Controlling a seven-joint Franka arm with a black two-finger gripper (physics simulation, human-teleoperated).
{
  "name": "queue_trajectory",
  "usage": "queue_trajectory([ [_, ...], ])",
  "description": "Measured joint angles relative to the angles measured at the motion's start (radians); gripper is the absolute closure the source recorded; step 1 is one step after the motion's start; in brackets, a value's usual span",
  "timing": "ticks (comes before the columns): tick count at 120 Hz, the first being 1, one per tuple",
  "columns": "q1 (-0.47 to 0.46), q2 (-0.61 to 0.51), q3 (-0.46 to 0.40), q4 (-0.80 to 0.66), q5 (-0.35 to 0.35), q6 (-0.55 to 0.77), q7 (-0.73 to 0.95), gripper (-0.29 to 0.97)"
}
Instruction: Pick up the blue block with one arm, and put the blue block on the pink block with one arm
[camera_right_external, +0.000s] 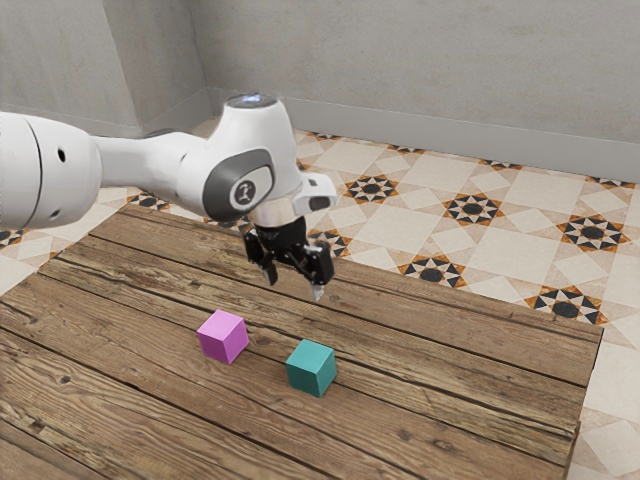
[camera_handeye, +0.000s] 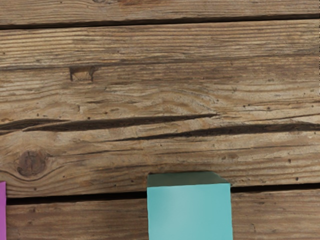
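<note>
Nearer block (camera_right_external: 311, 367) lies beside farther block (camera_right_external: 222, 336) (not touching) on the table (camera_right_external: 480, 400).

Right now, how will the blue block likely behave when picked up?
The blue block looks like a rigid cube with flat faces, so it probably won't roll or flex. It sits flat on the table, so tipping seems unlikely. Its smooth sides might slip if gripped off-centre.

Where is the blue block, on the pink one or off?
Off: the blue block rests on the table beside the pink block.
</note>
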Motion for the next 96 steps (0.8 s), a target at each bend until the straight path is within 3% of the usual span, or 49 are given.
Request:
queue_trajectory([
  [45, -0.052, 0.022, -0.012, -0.153, -0.007, 0.185, -0.004, 0.02],
  [96, -0.048, 0.084, -0.033, -0.209, -0.05, 0.279, -0.005, 0.02],
])
